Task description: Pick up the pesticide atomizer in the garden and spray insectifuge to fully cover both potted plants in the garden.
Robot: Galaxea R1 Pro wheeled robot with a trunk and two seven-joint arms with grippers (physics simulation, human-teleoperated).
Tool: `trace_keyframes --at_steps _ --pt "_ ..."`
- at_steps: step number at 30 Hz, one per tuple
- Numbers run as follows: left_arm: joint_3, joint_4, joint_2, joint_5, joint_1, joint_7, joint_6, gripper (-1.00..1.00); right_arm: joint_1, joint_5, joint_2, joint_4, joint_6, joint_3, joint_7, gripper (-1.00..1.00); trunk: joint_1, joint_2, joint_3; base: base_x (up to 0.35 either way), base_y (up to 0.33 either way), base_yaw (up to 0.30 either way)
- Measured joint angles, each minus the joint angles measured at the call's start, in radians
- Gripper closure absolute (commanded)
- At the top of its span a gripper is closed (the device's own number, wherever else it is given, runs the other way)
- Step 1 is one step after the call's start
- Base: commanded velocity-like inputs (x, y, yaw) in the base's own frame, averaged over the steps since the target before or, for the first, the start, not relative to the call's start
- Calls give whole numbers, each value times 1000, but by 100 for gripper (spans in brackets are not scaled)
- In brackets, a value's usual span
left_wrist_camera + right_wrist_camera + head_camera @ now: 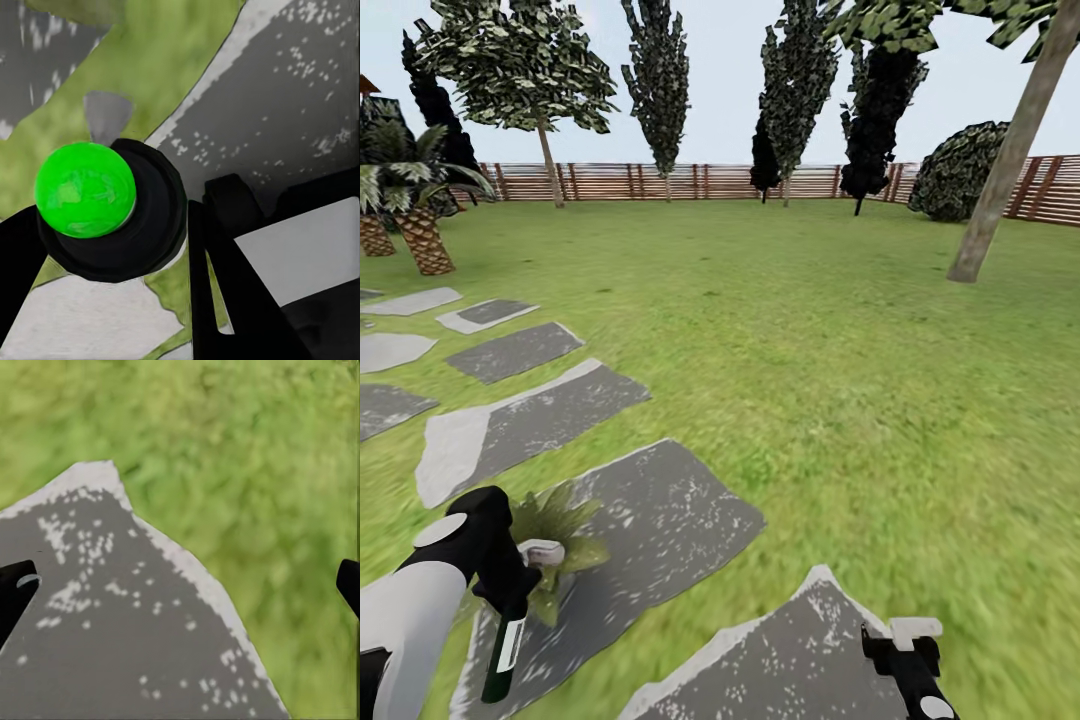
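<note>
Left pincer clamped around the pesticide atomizer, held upright over the stepping stones, right pincer spread and idle; could easily mist stone instead of leaves.

head view looks down across lawn toward fence, both wrist views close over stepping stones
</note>
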Motion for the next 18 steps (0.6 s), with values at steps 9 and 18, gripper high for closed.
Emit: trace_keyframes --at_steps 9,18 --pt "-5 0 0 0 0 0 0 100 0 0 1 0 0 0 0 -100 0 0 0 206 -192 165" --pt "-9 0 4 2 -6 -3 -4 100 0 0 0 2 1 0 0 -100 0 0 0 7 -6 277"
